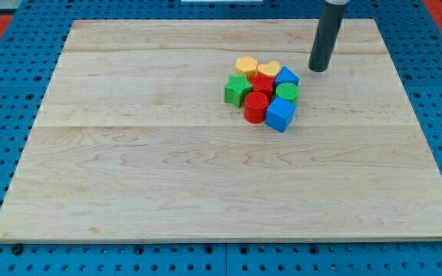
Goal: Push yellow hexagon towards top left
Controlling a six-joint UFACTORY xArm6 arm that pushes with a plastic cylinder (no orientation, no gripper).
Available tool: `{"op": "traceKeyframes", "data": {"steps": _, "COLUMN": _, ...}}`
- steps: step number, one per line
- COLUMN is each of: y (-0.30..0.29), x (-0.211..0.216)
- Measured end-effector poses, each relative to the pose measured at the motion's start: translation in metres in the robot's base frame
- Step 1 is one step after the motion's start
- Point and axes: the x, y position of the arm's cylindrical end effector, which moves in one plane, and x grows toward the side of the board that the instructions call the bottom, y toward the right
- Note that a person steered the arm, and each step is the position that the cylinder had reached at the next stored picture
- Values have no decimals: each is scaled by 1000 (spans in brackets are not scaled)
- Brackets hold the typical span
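Note:
The yellow hexagon (245, 66) sits at the top left of a tight cluster of blocks, right of the board's middle. A yellow heart (268, 70) touches it on its right. My tip (318, 69) rests on the board to the right of the cluster, just up and right of a blue block (286, 77), with a small gap. The tip is about a hundred pixels right of the yellow hexagon, with the heart and the blue block between them.
The cluster also holds a green star (238, 90), a red block (263, 83), a red cylinder (255, 107), a green round block (288, 92) and a blue cube (280, 114). The wooden board (129, 176) lies on a blue pegboard.

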Motion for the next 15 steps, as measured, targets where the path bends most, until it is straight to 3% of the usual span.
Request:
{"op": "traceKeyframes", "data": {"steps": 2, "y": -11, "x": -28}}
{"op": "traceKeyframes", "data": {"steps": 4, "y": -94, "x": 18}}
{"op": "traceKeyframes", "data": {"steps": 5, "y": -138, "x": 20}}
{"op": "traceKeyframes", "data": {"steps": 6, "y": -203, "x": 1}}
{"op": "traceKeyframes", "data": {"steps": 7, "y": -226, "x": -67}}
{"op": "traceKeyframes", "data": {"steps": 9, "y": -286, "x": -114}}
{"op": "traceKeyframes", "data": {"steps": 10, "y": -270, "x": -127}}
{"op": "traceKeyframes", "data": {"steps": 12, "y": -417, "x": -127}}
{"op": "traceKeyframes", "data": {"steps": 15, "y": -463, "x": -124}}
